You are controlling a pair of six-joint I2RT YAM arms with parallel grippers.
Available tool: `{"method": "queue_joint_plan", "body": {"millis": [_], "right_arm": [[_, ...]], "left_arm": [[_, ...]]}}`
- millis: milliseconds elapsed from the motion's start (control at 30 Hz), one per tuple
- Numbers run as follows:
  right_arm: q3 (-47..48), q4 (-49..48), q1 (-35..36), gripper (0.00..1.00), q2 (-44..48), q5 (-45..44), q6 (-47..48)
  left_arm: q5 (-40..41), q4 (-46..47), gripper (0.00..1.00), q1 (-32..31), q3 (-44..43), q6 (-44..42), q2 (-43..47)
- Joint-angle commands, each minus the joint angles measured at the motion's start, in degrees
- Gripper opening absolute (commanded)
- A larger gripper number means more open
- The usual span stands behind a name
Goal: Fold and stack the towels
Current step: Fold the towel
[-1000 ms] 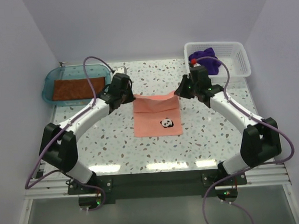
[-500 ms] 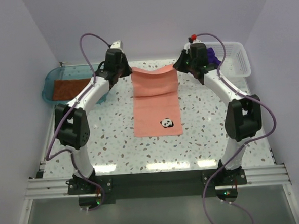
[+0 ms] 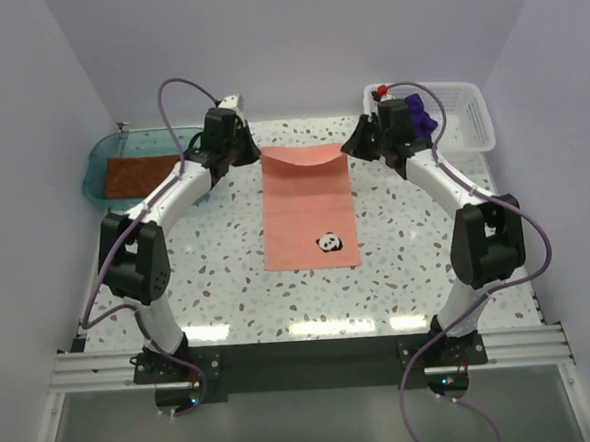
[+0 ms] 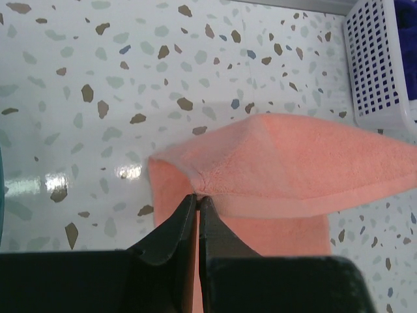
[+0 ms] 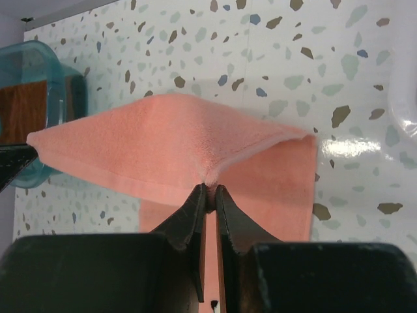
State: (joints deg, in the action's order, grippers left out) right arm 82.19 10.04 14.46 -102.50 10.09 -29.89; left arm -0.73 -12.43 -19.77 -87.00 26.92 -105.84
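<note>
Evidently your left gripper (image 3: pixel 257 155) and right gripper (image 3: pixel 351 149), each clamped on a salmon pink towel (image 3: pixel 308 205) corner, have hauled it toward the table's (image 3: pixel 416 239) far edge: spread, still unfolded.

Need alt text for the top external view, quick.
The left pincer and right pincer each grip a far corner of the salmon pink towel, holding its far edge raised while the near part, with a panda patch, lies flat. A rust brown towel lies in the teal tray, far left; a purple towel sits in the white basket, far right.
</note>
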Motion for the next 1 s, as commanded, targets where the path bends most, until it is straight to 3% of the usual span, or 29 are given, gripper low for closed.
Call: {"method": "queue_joint_plan", "body": {"millis": [0,267,467,667,967], "right_arm": [[-2.56,1.03,-0.13,0.0,6.51,1.69,-1.49],[-11.78,8.58,-0.05,0.0,14.5,3.97,-0.87],[-22.59,9.82,0.39,0.0,22.76,6.43,-1.14],[-31.56,12.19,1.71,0.0,27.0,8.54,0.79],[-42.63,10.35,3.47,0.01,29.47,10.12,-0.16]], "left_arm": [[-3.31,-1.1,0.0,0.17,3.67,0.85,7.66],[-6.65,-6.82,0.0,-0.44,17.19,2.79,17.75],[-5.33,-8.84,0.0,-5.7,26.7,3.23,25.06],[-3.05,-8.14,0.0,-10.81,35.14,6.21,28.05],[-2.26,-6.39,0.0,-13.37,45.16,8.94,30.96]]}}
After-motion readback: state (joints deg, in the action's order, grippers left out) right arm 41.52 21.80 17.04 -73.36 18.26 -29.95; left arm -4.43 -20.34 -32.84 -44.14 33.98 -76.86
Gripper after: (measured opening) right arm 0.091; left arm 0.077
